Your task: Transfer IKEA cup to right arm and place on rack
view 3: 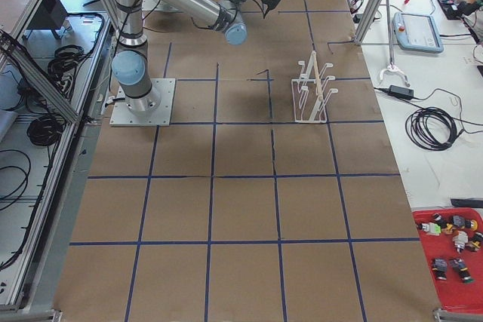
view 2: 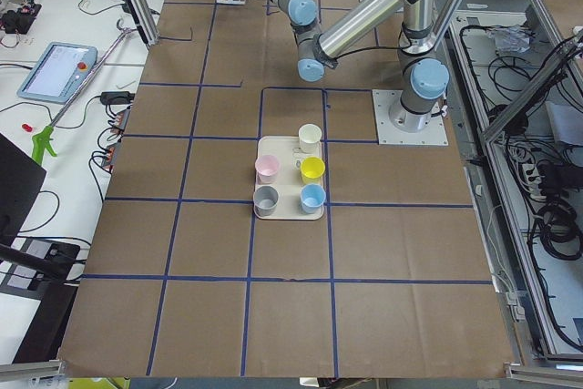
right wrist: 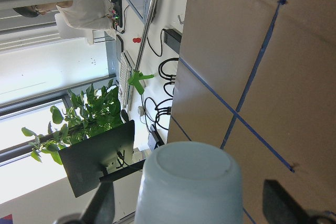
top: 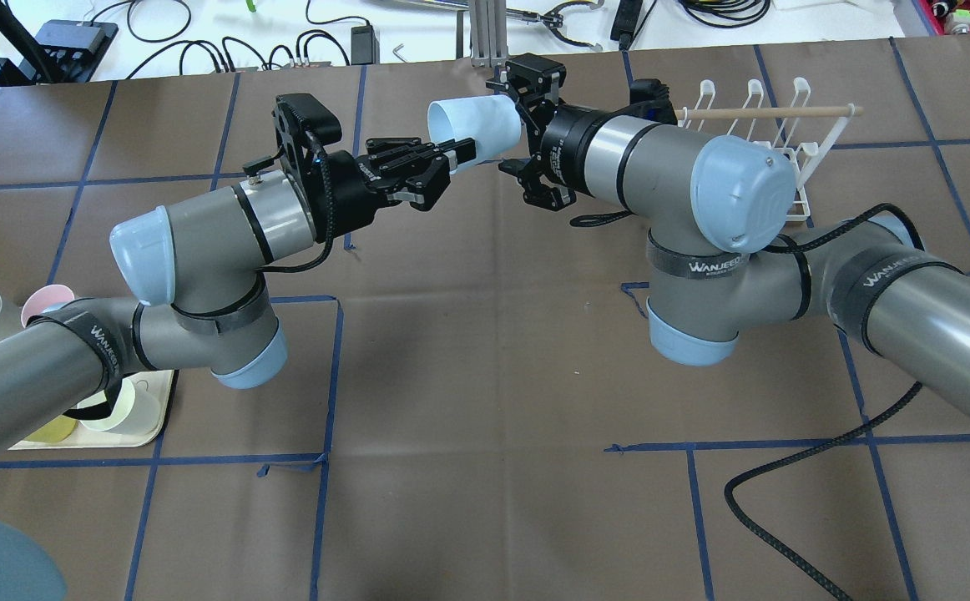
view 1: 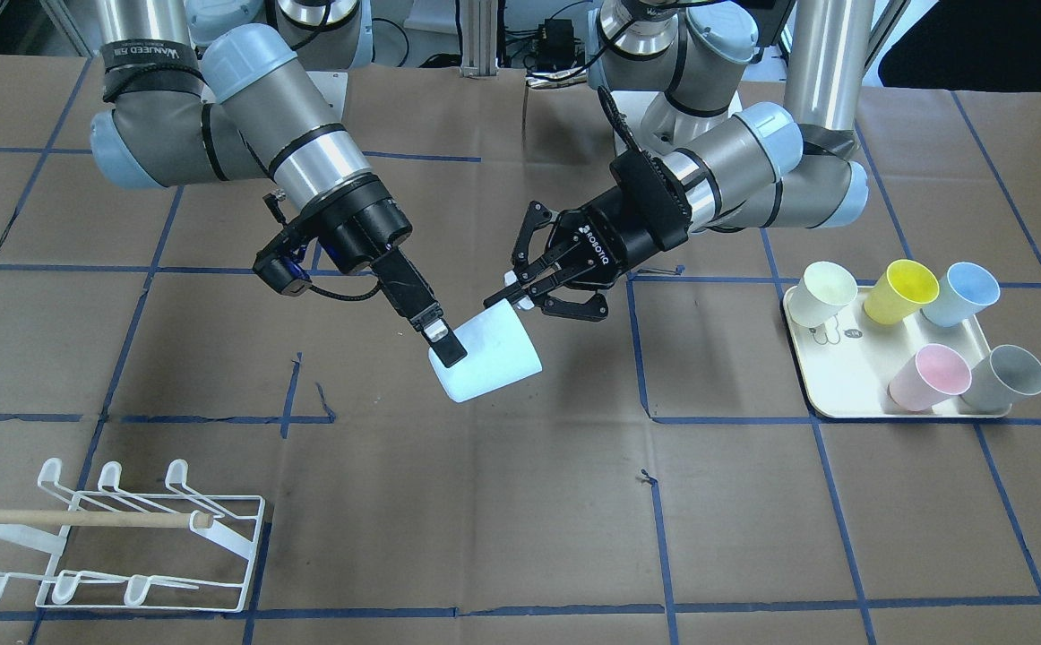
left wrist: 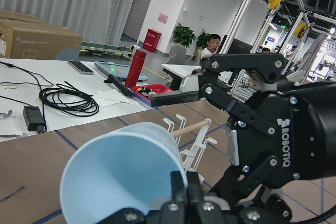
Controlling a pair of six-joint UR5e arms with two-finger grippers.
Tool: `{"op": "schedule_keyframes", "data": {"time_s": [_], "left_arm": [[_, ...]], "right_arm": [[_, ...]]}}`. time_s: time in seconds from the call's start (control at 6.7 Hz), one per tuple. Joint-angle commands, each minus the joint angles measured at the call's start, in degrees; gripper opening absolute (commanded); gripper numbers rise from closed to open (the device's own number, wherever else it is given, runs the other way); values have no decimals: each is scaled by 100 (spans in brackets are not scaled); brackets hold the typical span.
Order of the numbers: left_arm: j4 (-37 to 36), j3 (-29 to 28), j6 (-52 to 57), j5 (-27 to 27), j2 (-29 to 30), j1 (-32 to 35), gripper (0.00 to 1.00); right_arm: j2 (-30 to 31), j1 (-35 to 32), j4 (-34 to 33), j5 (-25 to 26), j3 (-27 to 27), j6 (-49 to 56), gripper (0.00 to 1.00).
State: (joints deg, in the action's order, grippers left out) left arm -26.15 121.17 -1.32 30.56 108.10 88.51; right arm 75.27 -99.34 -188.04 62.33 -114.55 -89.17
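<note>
The left gripper [top: 462,154] pinches the rim of the pale blue cup [top: 485,125], holding it sideways in the air above the middle of the table [top: 485,376]. The right gripper [right wrist: 186,208] straddles the cup's base, its fingers [right wrist: 286,205] spread and clear of the wall. In the front-facing view the white wire rack [view 1: 81,517] lies at the cup's 8 o'clock. The cream tray [view 1: 843,381] lies at its 3 o'clock.

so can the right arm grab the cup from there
Likely yes: the right hand is open, fingers flanking the base of the cup; the left hand holds only its rim.
</note>
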Motion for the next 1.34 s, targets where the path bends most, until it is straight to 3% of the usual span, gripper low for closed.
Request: {"op": "schedule_keyframes", "data": {"time_s": [0.0, 0.45, 0.6, 0.75, 0.9, 1.19], "left_arm": [[-4, 3, -9, 3, 1, 0, 4], [5, -14, -70, 11, 1, 0, 4], [5, -14, -70, 11, 1, 0, 4], [-4, -14, -70, 11, 1, 0, 5], [-4, -14, -70, 11, 1, 0, 5], [5, -14, -70, 11, -8, 0, 5]], "right_arm": [[-65, -93, 13, 59, 47, -13, 100], [-57, -173, 22, 103, 56, -21, 100], [-57, -173, 22, 399, 65, -13, 97], [-57, -173, 22, 402, 100, -21, 80], [-65, -173, 22, 376, 117, -21, 71], [-57, -182, 13, 359, 126, -21, 64]]}}
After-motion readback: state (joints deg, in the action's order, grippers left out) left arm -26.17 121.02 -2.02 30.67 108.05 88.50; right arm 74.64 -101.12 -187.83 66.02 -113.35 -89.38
